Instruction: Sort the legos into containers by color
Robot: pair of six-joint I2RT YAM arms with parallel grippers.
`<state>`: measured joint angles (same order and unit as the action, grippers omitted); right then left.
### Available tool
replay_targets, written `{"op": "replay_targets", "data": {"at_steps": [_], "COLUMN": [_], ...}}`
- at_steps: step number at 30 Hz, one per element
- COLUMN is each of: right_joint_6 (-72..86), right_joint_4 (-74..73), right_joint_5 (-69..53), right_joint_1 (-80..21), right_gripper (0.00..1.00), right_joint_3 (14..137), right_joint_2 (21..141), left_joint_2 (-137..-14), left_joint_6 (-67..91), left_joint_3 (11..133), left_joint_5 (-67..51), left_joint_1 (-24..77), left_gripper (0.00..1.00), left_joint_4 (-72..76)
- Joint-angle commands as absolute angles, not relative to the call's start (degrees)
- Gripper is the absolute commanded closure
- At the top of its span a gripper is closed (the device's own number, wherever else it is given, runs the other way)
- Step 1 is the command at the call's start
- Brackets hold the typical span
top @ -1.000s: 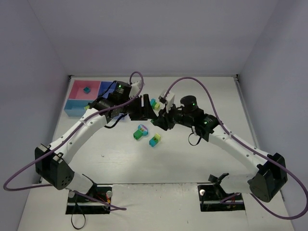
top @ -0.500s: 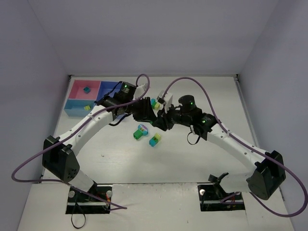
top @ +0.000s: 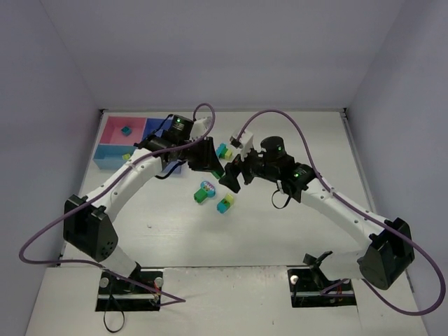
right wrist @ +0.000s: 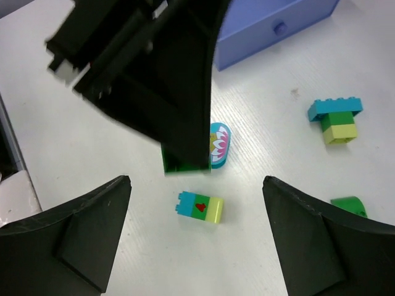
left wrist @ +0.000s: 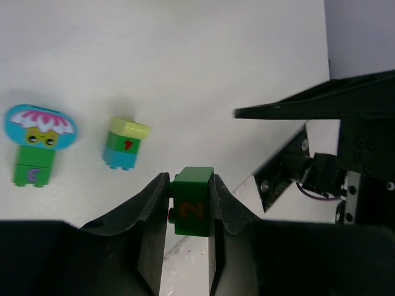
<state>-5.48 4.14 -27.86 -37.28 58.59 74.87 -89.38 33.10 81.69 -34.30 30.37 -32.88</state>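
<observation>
Left pincer (left wrist: 188, 185) grips a dark green brick (left wrist: 192, 209); seen from above, the blue tray (top: 154, 127) lies at its ten o'clock, nearer this arm. Right pincer (right wrist: 196, 182) gapes empty.

Two robot arms rise from the near edge of the table and lean toward each other, meeting over the middle like an arch. The left arm (top: 126, 183) stretches forward and to the right. The left gripper (left wrist: 188, 180) points toward the other arm, its two fingers pinched on a small green brick (left wrist: 192, 206). The right arm (top: 336, 208) stretches forward and to the left. The right gripper (right wrist: 196, 182) points mostly sideways, toward the left one, fingers spread wide apart. The two grippers sit close together, almost tip to tip.
</observation>
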Motion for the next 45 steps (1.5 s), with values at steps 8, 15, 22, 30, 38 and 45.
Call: {"op": "replay_targets", "data": {"at_steps": [8,15,22,30,38,45], "right_joint_6": [0.0,3.8,5.1,7.6,11.3,15.7], "right_joint_4": [6.9,4.5,1.4,0.3,-3.5,-7.6], "right_joint_5": [-19.3,-15.6,-12.4,-8.6,-7.6,-4.7], "right_joint_1": [-31.6,-29.7,-28.7,-27.6,-24.2,-20.4], "right_gripper": [0.13,0.13,0.13,0.14,0.15,0.15], "right_joint_3": [56.4,52.3,49.9,46.8,47.2,46.4], "right_joint_2": [69.8,64.7,60.5,57.2,58.3,57.5], "left_joint_2": [-96.1,-108.6,-117.0,-112.6,-112.0,-120.8], "left_joint_6": [20.2,18.0,15.7,11.3,-6.2,-15.5], "left_joint_3": [94.9,103.3,110.6,108.6,105.0,114.0], "left_joint_5": [-6.8,-0.5,-0.6,-5.8,-17.6,-24.1], "left_joint_1": [13.1,7.7,7.0,9.9,24.4,31.6], "left_gripper": [1.0,0.76,0.54,0.51,0.51,0.51], "left_joint_4": [-39.0,-38.6,-39.4,-36.6,-30.2,-33.3]}}
